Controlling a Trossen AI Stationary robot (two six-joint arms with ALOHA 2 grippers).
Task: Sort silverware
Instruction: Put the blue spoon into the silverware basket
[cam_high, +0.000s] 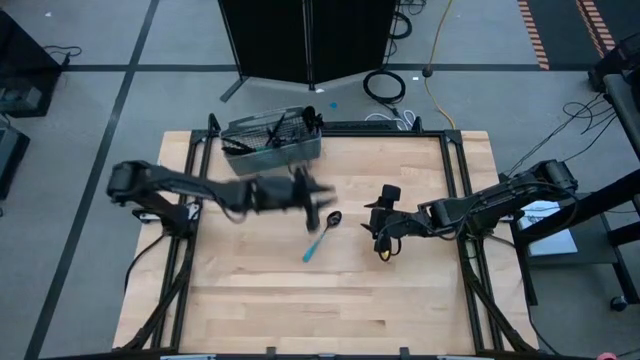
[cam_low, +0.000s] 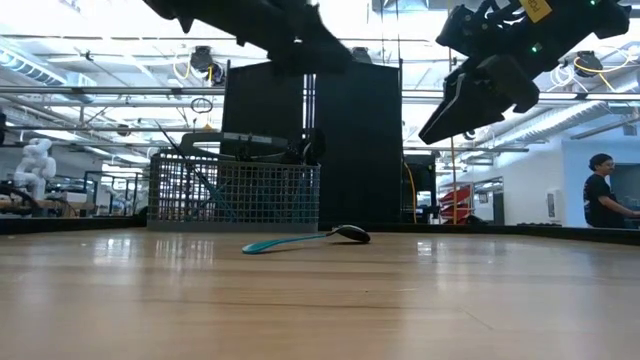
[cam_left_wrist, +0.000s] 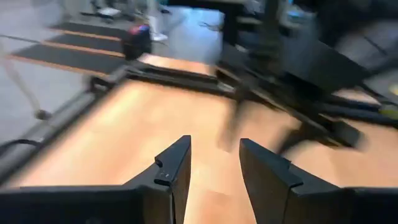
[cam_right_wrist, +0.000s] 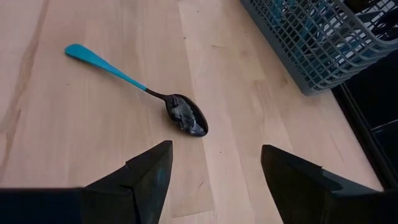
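Note:
One spoon (cam_high: 322, 236) with a light-blue handle and a dark bowl lies flat on the wooden table, its bowl toward the far edge; it also shows in the right wrist view (cam_right_wrist: 140, 93) and the low view (cam_low: 305, 239). My left gripper (cam_high: 316, 193) hovers open above the table, just left of the spoon's bowl and in front of the basket, with nothing between its fingers (cam_left_wrist: 214, 149). My right gripper (cam_high: 378, 224) hangs open to the right of the spoon, its fingers (cam_right_wrist: 214, 155) pointing at the bowl from a short way off. More silverware stands in the grey mesh basket (cam_high: 272, 141).
The grey mesh basket (cam_right_wrist: 323, 43) stands at the table's far edge, left of centre (cam_low: 235, 192). Black frame rails (cam_high: 455, 180) run along the table's sides. Bare wood (cam_high: 330, 310) lies toward the near edge. A person (cam_low: 600, 190) is in the room far behind.

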